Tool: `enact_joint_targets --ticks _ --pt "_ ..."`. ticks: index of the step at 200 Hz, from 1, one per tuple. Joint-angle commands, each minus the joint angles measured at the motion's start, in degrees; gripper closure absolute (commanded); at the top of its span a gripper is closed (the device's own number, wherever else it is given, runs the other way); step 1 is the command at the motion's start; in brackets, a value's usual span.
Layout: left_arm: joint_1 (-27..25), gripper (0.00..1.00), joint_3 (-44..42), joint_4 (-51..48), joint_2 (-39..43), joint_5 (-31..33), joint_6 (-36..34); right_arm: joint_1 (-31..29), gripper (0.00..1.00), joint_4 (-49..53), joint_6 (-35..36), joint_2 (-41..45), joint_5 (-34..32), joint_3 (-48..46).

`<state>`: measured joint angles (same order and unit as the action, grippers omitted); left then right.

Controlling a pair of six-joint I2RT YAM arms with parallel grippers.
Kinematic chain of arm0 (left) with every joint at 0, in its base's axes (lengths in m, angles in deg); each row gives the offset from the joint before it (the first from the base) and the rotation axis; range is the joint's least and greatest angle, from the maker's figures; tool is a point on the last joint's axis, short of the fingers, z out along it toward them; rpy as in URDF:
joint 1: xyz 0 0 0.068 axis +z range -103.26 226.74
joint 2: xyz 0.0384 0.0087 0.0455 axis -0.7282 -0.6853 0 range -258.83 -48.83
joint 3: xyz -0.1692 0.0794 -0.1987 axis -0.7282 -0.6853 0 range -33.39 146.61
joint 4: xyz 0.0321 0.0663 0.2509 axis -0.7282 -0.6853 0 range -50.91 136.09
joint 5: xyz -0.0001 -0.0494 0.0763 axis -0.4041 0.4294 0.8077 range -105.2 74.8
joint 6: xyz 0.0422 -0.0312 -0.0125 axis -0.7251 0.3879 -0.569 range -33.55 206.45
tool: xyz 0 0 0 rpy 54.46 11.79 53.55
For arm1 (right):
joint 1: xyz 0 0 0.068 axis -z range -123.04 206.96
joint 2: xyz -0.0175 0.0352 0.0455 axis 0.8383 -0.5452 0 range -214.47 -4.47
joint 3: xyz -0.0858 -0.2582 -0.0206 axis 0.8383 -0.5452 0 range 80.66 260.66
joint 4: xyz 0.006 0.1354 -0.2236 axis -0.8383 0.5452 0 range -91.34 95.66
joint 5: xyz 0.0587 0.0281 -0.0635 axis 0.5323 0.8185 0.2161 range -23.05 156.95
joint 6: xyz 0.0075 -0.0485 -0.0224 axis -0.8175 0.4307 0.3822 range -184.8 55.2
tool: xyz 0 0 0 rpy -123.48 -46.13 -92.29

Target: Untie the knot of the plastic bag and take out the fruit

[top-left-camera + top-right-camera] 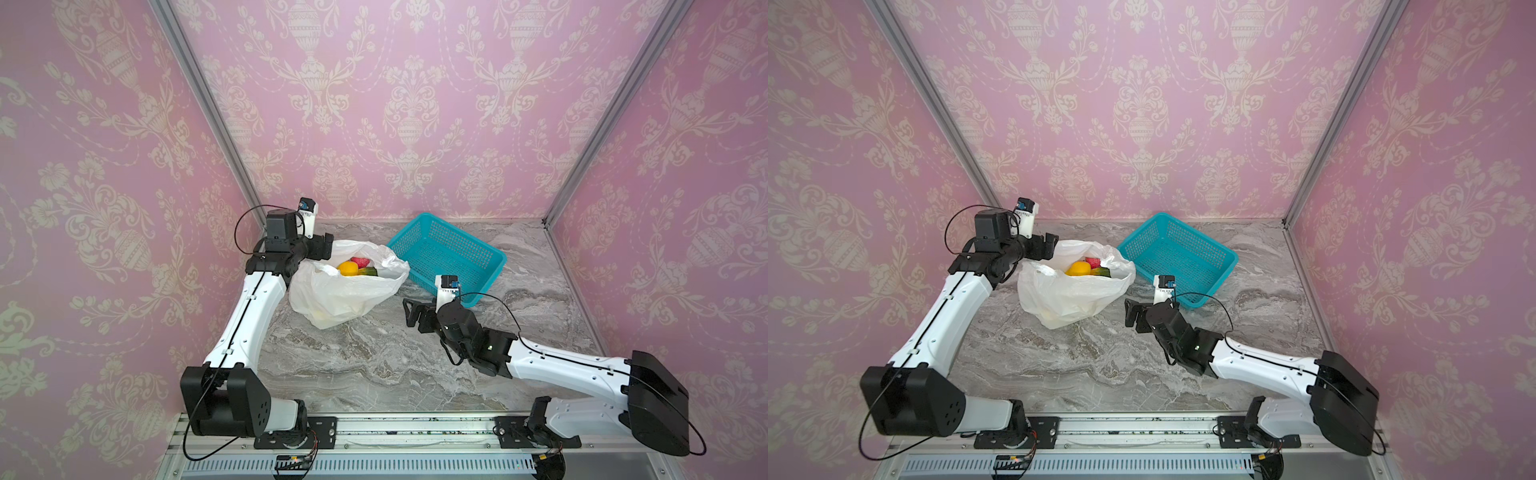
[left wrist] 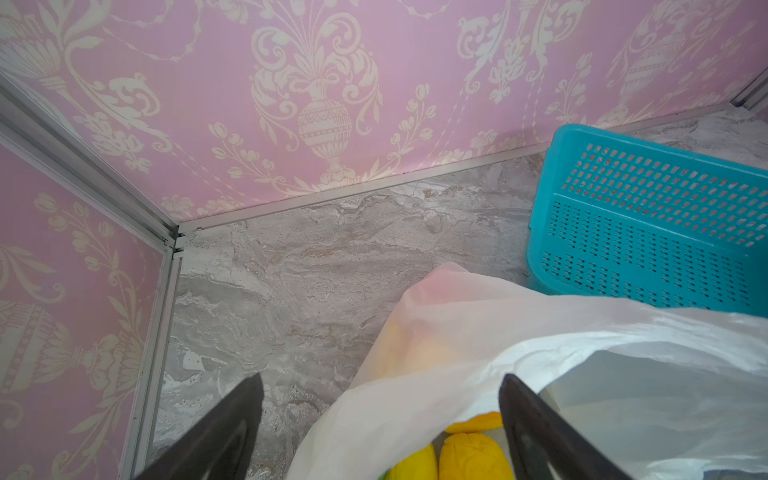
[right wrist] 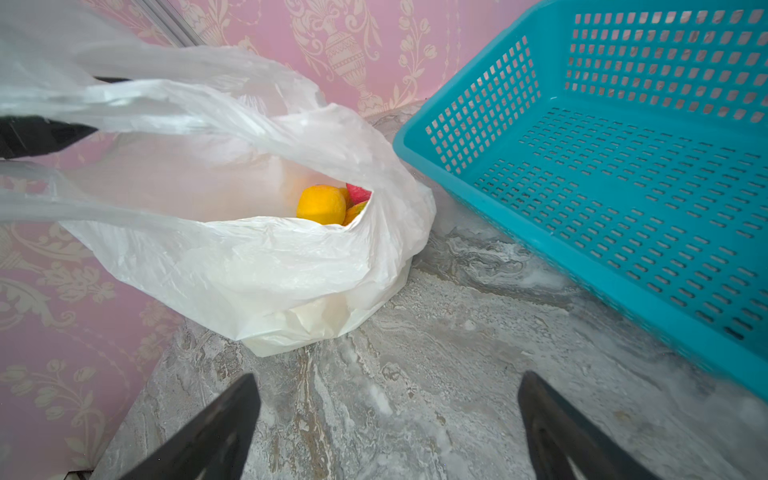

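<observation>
Our left gripper (image 2: 381,378) has its jaws spread wide and isn't pinching anything. In the left wrist view the rim of the plastic bag (image 1: 345,291) runs between the two fingers, one seemingly inside the mouth and one outside, so it's hooking more than gripping. The right gripper (image 3: 389,376) is just as wide and empty, hovering over the bare marble table (image 1: 374,365) near the bag and aimed at it.

We can't find the knot anywhere. The loop handles (image 3: 124,108) hang loose and the mouth gapes, so we'd call the untying done. The fruit (image 1: 348,269) is all inside the bag: an orange round one on top, pink-red and green beside it, yellow pieces lower down. The teal basket (image 1: 449,257) just beside the bag holds nothing.

What worries us:
- If the left finger slips off the rim, the thin film probably flops shut over the fruit.
- If the right one dives in, it could pinch film along with a piece and drag or tip the whole bag.
- Those round pieces could squirt out of the jaws and roll off.
</observation>
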<state>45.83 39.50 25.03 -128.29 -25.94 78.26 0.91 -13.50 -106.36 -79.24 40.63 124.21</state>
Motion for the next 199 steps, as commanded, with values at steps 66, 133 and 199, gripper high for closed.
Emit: enact_joint_targets --ticks 66,133,199 --pt "-1.38 0.11 -5.12 4.22 3.53 -3.49 -9.97 -1.68 0.0 0.24 -0.9 -12.66 3.65 12.25" --pt "-5.52 0.11 -4.18 2.22 -0.5 4.43 -13.3 -1.68 0.0 0.14 -0.78 -9.35 2.85 8.91" --pt "-8.31 0.64 0.58 -0.96 -5.33 10.23 -12.65 -1.65 0.0 -0.49 -0.72 -5.37 1.64 4.94"
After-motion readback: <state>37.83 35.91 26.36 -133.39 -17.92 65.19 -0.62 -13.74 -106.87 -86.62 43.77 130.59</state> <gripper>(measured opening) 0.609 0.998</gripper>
